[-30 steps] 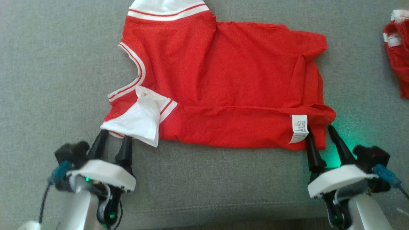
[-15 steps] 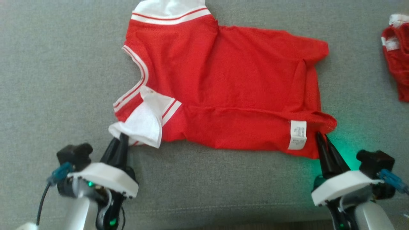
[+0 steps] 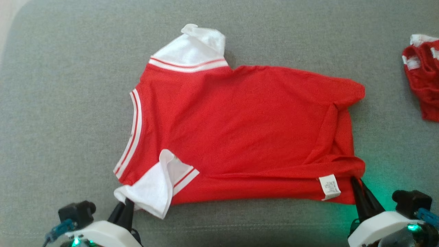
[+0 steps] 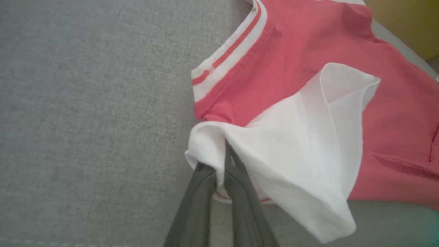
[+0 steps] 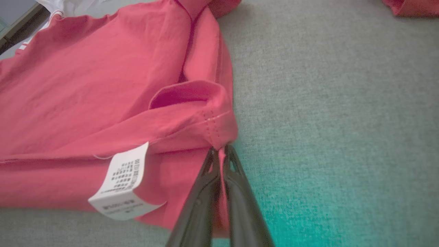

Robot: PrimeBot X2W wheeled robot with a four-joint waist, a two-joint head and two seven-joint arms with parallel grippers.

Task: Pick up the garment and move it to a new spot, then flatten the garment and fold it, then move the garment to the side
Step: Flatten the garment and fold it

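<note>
Garment (image 3: 240,130) lay spread across the middle of the grey fabric surface (image 3: 68,103): a red shirt with white sleeves, its neckline toward the robot's left and its hem toward its right. Most of the body looked flat, though the hem end was creased. A narrow band along the near edge was turned over, showing the care label (image 3: 330,187). The near white sleeve (image 3: 151,195) stuck out rumpled at the near left corner, and the far sleeve (image 3: 193,44) lay at the opposite edge. The left pincer (image 4: 226,154) was closed tight on the edge of the near white sleeve. The right pincer (image 5: 219,151) was closed on the near hem corner, with cloth pinched between its fingers. By my reading, picking up and placing at a new spot appeared done, and flattening mostly so. With both near corners gripped, the shirt was being dragged toward the robot, and no half lay over the other yet. The folding itself and the move to the side remained. A red heap (image 3: 423,85) of other cloth sat well apart at the right edge.
</note>
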